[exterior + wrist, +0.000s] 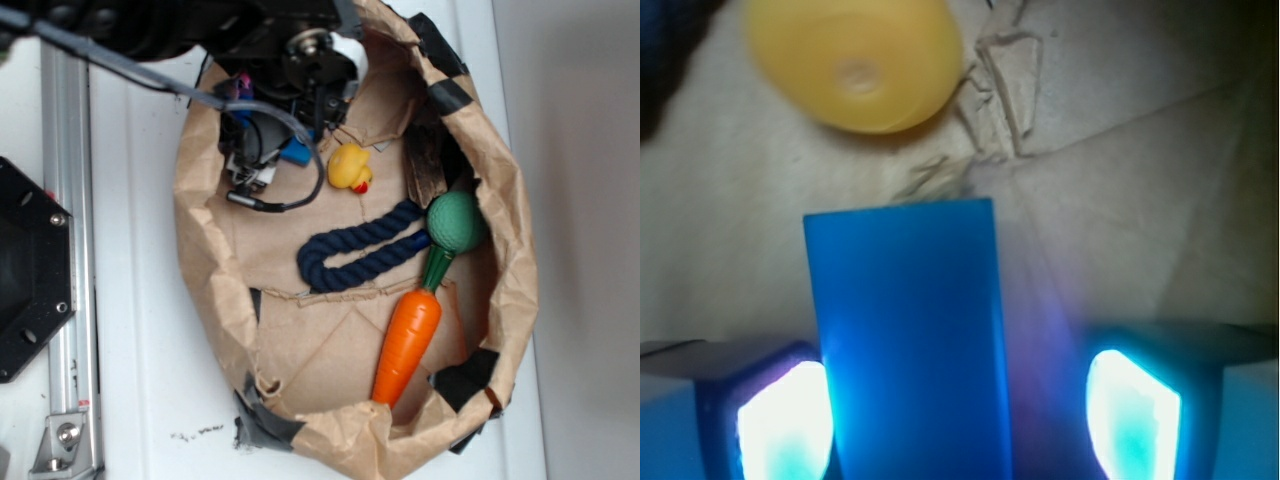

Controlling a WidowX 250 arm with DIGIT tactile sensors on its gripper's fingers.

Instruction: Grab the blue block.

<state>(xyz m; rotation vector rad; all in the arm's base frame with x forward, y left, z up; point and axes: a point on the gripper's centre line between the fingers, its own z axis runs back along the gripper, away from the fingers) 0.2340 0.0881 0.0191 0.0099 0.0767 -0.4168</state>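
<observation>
We hold our gripper [958, 410] with pads apart astride the flat, smooth bright-blue rectangular block [908, 330], just beside the round yellow rubber duck [855, 62], presumably ready to squeeze.

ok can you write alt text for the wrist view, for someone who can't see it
A flat blue block lies lengthwise between the open gripper fingers, close against the left pad with a gap before the right one. Beyond the block's far end sits a blurred yellow duck on creased brown paper.
</observation>
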